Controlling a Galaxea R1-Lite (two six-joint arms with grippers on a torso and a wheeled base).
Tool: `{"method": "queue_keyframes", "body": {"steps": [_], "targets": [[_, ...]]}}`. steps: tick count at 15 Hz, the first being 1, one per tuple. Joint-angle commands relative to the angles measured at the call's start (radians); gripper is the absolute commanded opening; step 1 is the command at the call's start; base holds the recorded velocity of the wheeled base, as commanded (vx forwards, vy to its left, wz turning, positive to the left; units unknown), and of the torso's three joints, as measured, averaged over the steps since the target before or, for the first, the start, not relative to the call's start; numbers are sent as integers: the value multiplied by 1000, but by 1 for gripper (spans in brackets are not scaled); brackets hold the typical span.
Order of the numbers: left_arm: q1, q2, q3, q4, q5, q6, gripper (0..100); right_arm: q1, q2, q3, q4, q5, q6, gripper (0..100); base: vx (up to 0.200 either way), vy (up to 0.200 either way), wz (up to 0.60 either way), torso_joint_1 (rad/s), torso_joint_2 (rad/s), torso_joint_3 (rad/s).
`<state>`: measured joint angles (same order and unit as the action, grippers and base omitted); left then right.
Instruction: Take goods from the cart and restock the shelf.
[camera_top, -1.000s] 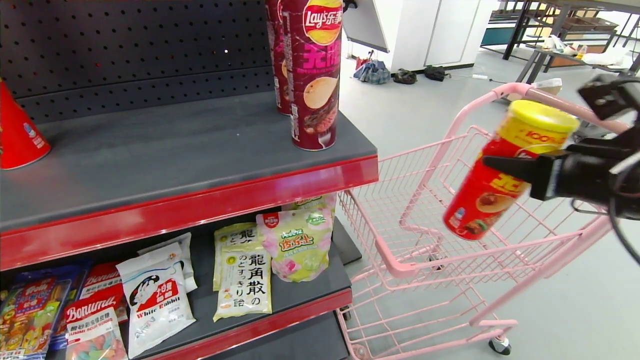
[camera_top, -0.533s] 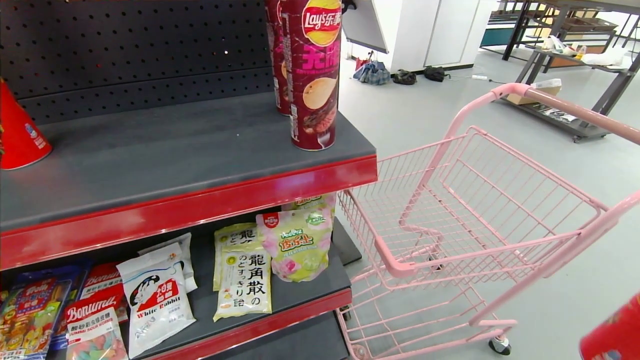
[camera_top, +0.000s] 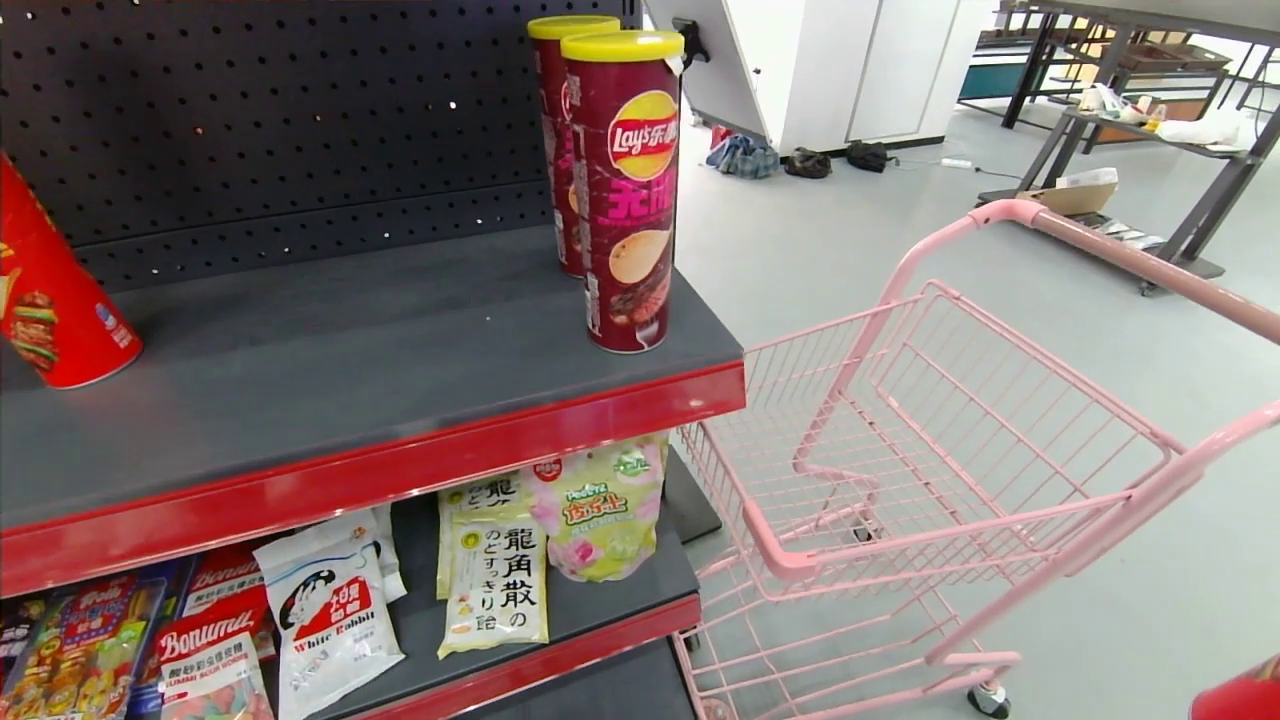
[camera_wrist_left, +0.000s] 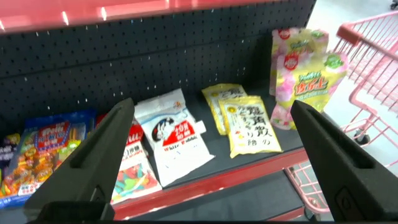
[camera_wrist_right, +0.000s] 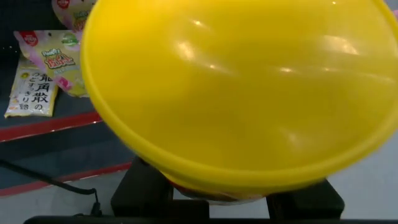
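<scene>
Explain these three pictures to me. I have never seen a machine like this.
This is a wheeled robot with two arms, each ending in a gripper. The large picture comes from a camera on its head: it looks down at a shelf with two maroon cans and a red can, snack bags on the level below, and a pink cart beside it. The other two come from cameras on the wrists. The left wrist picture shows the left gripper, open and holding nothing, before the snack bags. The right wrist picture looks at the yellow lid of the held can, clamped in the right gripper.
</scene>
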<state>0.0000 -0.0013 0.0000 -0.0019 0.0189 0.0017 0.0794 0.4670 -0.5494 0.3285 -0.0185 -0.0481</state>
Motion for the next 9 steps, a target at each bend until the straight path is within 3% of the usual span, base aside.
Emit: {"method": "queue_keyframes", "body": {"steps": [1, 9], "targets": [[0, 1, 0, 0, 1, 0, 100, 3, 24, -4, -2, 0, -1, 0, 0, 0, 0, 154, -535, -369], [0, 1, 0, 0, 1, 0, 100, 3, 81, -9, -25, 2, -1, 0, 0, 0, 0, 204, -576, -373]]}}
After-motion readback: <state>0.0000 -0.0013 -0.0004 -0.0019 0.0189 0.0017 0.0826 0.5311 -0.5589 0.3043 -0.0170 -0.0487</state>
